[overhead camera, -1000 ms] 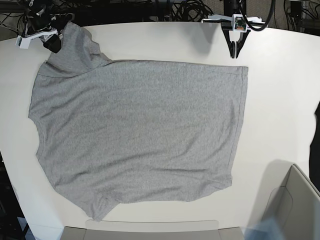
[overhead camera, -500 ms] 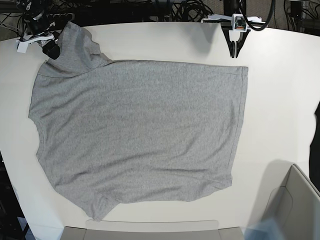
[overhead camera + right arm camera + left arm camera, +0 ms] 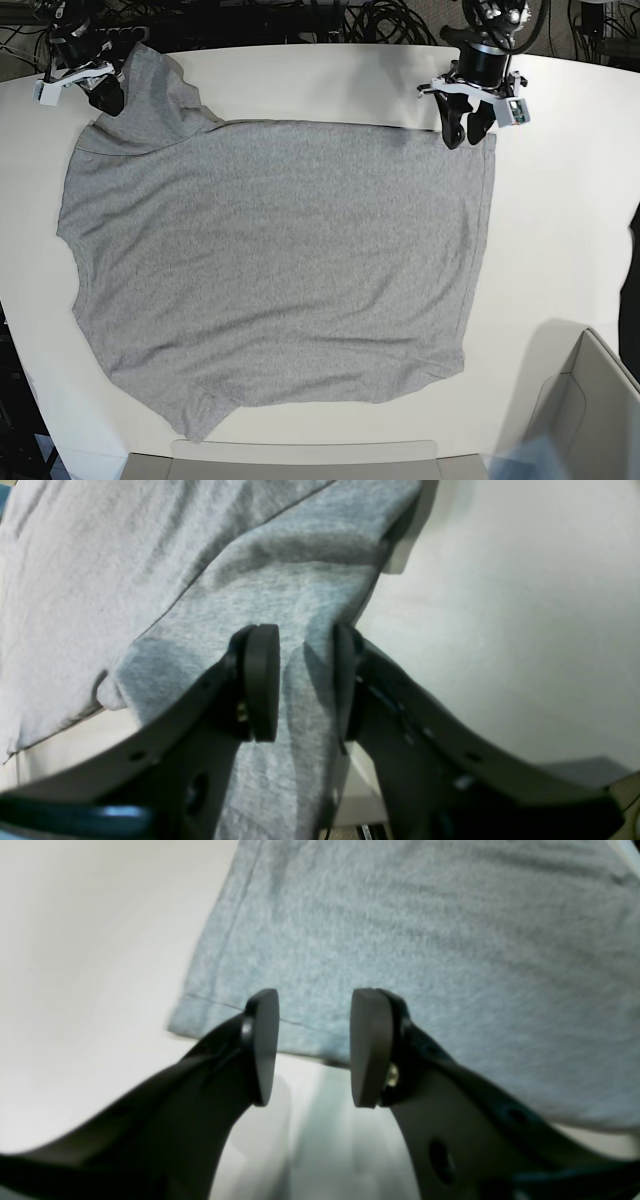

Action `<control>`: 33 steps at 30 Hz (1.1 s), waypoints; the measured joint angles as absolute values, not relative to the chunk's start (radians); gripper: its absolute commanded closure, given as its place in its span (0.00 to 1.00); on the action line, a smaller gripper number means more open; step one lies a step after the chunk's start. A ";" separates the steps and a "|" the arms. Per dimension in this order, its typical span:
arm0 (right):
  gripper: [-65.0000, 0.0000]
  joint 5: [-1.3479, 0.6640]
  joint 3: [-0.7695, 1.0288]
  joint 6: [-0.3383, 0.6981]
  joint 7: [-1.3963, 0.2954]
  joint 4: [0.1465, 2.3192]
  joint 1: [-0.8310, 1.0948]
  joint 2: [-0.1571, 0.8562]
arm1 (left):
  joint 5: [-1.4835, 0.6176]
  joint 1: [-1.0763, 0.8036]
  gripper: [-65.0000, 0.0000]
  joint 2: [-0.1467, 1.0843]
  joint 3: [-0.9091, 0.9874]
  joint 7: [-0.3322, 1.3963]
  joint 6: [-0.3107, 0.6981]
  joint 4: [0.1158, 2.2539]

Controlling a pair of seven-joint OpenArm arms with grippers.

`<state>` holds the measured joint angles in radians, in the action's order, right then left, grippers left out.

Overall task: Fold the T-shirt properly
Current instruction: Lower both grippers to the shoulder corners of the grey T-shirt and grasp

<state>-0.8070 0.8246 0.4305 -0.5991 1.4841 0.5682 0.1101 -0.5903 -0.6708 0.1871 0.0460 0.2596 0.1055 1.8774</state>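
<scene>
left gripper (image 3: 312,1047) is open, jaws straddling the hem corner of the T-shirt (image 3: 280,260), nothing pinched yet. right gripper (image 3: 304,682) has its jaws part open with sleeve fabric between them; can't tell if it's truly clamped. shirt lies flat, plain side up, on the white table (image 3: 560,200). I'd drop the left lower so the pads catch the hem itself, close, then lift both corners together

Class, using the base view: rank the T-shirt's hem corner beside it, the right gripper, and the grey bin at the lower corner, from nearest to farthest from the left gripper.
1. Hem corner, directly below the left gripper.
2. Grey bin, lower right.
3. Right gripper, far left, on the T-shirt sleeve.
</scene>
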 measured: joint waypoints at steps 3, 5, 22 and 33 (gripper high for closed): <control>0.71 -0.807 0.825 0.431 -0.599 1.484 0.569 0.110 | -0.731 -0.630 0.61 0.181 0.178 0.352 0.103 1.872; 0.71 -0.807 0.825 0.431 -0.598 1.484 0.574 0.110 | -0.790 -0.604 0.61 0.191 0.266 0.439 0.103 1.859; 0.71 -0.808 0.824 0.435 -0.596 1.485 0.582 0.110 | -0.891 -0.408 0.61 0.219 0.470 0.861 0.398 1.601; 0.71 -0.811 0.800 0.434 -0.684 1.508 0.561 0.118 | -0.912 -0.351 0.62 0.222 0.375 0.833 0.419 1.523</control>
